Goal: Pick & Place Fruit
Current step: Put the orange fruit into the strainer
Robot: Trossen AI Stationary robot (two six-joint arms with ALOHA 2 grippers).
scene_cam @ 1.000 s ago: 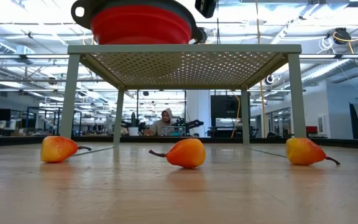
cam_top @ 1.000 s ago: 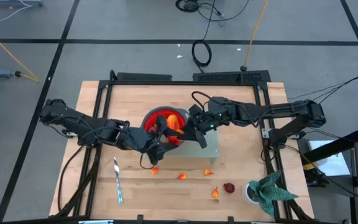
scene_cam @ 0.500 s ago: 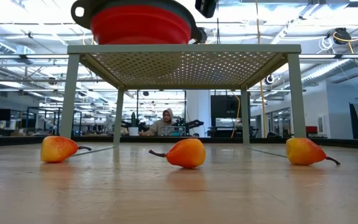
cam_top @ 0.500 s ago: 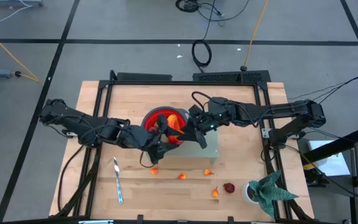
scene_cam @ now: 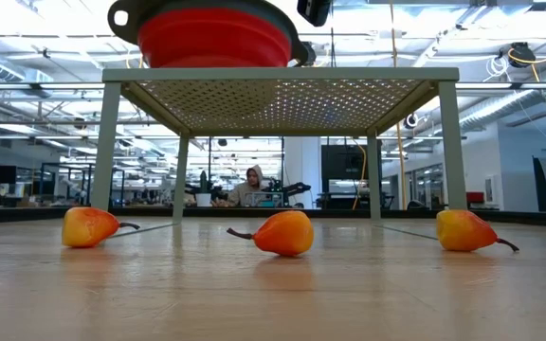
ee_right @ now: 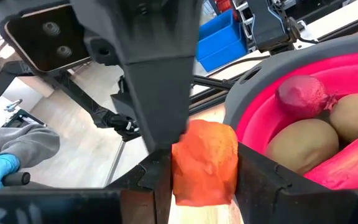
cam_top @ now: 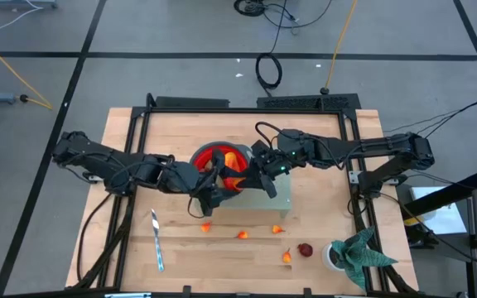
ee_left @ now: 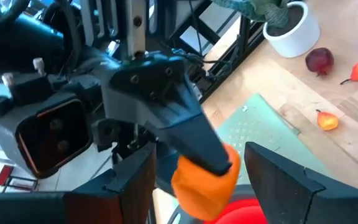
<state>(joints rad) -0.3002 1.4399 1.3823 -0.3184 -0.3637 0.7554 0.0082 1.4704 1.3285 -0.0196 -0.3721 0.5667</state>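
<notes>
The right pincer [ee_right: 204, 186] is clamped on a red-orange fruit piece [ee_right: 205, 158], holding it just beside the grey rim of the red bowl [ee_right: 272, 93], above the middle of the tabletop [cam_top: 180, 124]. The left pincer [ee_left: 201, 186] meets it there with its fingers apart on either side of the same piece. The risk, as I judge it, is two pincers crowding one small fruit. If one lets go or pulls before the other is settled, the piece could drop outside the bowl, or the fingers could knock the rim. The bowl already holds kiwis [ee_right: 303, 146] and a dark red fruit [ee_right: 303, 94] and sits on a raised green rack [scene_cam: 282, 74], so a shove might tip it. Small orange fruits [scene_cam: 282, 232] lie on the near tabletop. No brand or writing can be read anywhere.
</notes>
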